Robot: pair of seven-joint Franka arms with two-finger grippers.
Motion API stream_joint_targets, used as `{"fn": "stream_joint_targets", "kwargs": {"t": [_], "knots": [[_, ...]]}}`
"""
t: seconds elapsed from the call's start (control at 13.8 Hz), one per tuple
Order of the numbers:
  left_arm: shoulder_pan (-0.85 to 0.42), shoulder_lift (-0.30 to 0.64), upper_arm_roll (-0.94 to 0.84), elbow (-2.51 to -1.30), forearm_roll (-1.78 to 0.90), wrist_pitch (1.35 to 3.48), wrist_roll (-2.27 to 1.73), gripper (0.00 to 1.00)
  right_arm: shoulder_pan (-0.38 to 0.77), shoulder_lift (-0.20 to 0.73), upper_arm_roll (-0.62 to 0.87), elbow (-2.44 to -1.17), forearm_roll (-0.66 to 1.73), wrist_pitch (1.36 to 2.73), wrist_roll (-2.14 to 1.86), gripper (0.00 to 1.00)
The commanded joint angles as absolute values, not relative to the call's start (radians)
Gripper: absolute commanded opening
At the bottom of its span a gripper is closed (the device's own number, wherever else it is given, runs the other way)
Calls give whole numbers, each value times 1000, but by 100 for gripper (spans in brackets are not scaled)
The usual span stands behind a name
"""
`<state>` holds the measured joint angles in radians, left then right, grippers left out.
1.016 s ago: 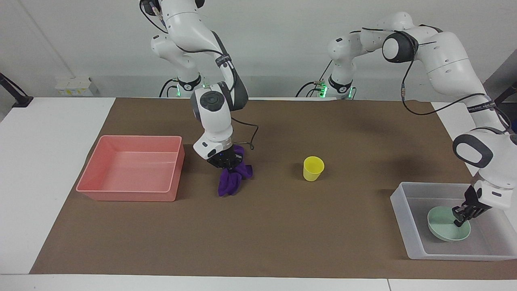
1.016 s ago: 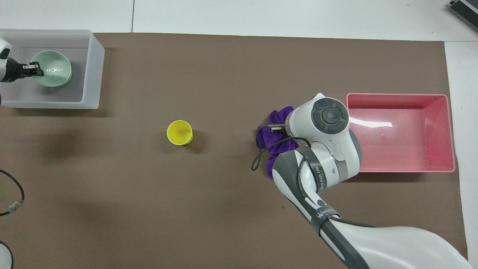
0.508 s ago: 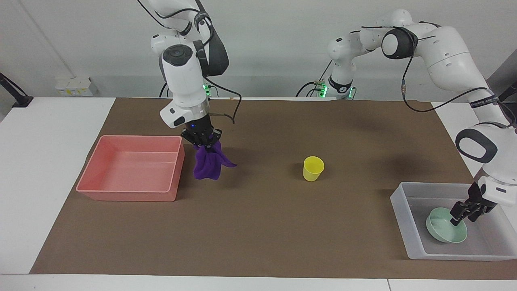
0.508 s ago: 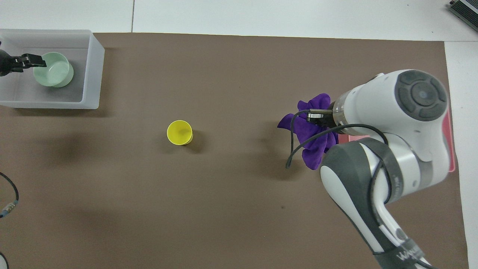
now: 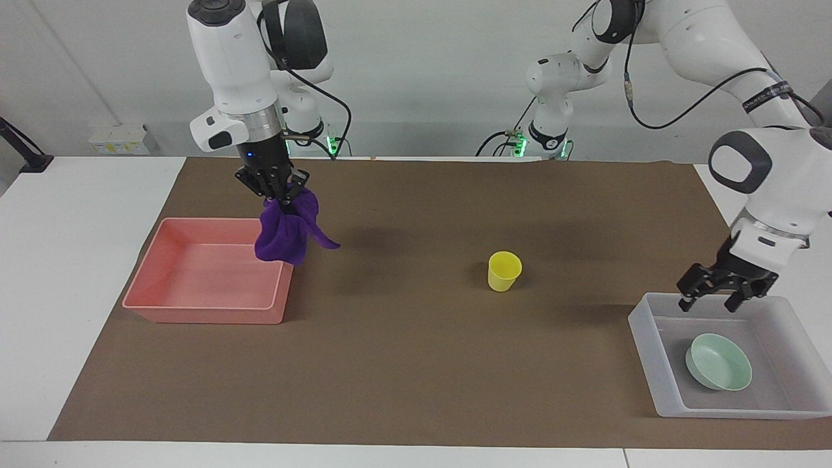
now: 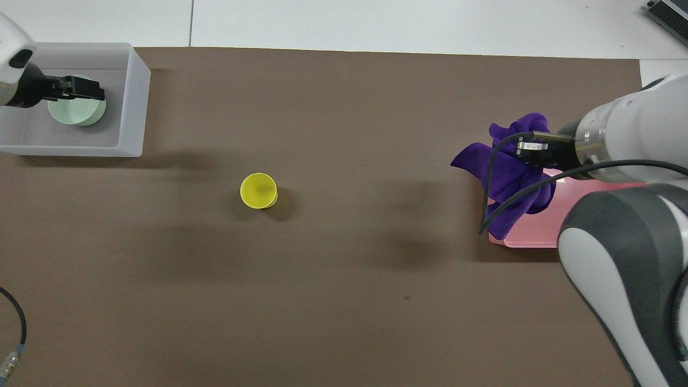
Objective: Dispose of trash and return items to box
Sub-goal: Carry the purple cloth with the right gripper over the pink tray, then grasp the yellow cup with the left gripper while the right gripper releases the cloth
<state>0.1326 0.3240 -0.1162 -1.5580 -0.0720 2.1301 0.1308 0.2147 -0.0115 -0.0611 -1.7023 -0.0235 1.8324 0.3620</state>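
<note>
My right gripper point(image 5: 281, 198) point(image 6: 524, 146) is shut on the purple trash cloth point(image 5: 286, 231) point(image 6: 510, 172). The cloth hangs in the air over the pink tray's wall on the cup's side. The yellow cup point(image 5: 504, 270) point(image 6: 258, 190) stands upright on the brown mat mid-table. The mint-green bowl point(image 5: 718, 361) point(image 6: 75, 110) lies in the clear box point(image 5: 643, 338) point(image 6: 134, 107) at the left arm's end. My left gripper point(image 5: 708, 304) point(image 6: 97, 90) hovers open over the box, above the bowl and holding nothing.
The pink tray point(image 5: 208, 279) point(image 6: 532, 236) sits at the right arm's end of the mat, with nothing showing inside it. The right arm covers most of it in the overhead view. White table borders the mat on both ends.
The right gripper lifted the cloth off the mat and carried it up toward the pink tray. The left gripper opened, let go of the bowl and rose above the box.
</note>
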Motion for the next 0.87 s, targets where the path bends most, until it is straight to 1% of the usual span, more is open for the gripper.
{"fn": "stream_joint_targets", "kwargs": {"t": [0.0, 0.15, 0.22, 0.44, 0.58, 0.73, 0.8], "knots": [[60, 227, -98, -1681, -57, 2103, 62, 100, 126, -29, -51, -1698, -32, 1805, 250, 0], [0, 222, -98, -1687, -57, 2088, -20, 100, 43, -40, -51, -1727, -29, 1822, 142, 0], [-38, 216, -97, -1710, -57, 2088, -46, 100, 2, -44, -49, -1752, -29, 1839, 85, 0], [-115, 169, -98, -1822, -51, 2115, -99, 100, -98, -67, -51, -1891, -29, 1960, -32, 0], [-168, 134, -98, -1920, -51, 2189, -146, 100, -135, -57, -51, -1956, -28, 2031, -57, 0], [-205, 111, -100, -2024, -51, 2305, -178, 100, -141, -32, -51, -2011, -28, 2127, -54, 0], [-225, 109, -100, -2058, -51, 2348, -187, 100, -141, -17, -51, -2038, -28, 2175, -51, 0]]}}
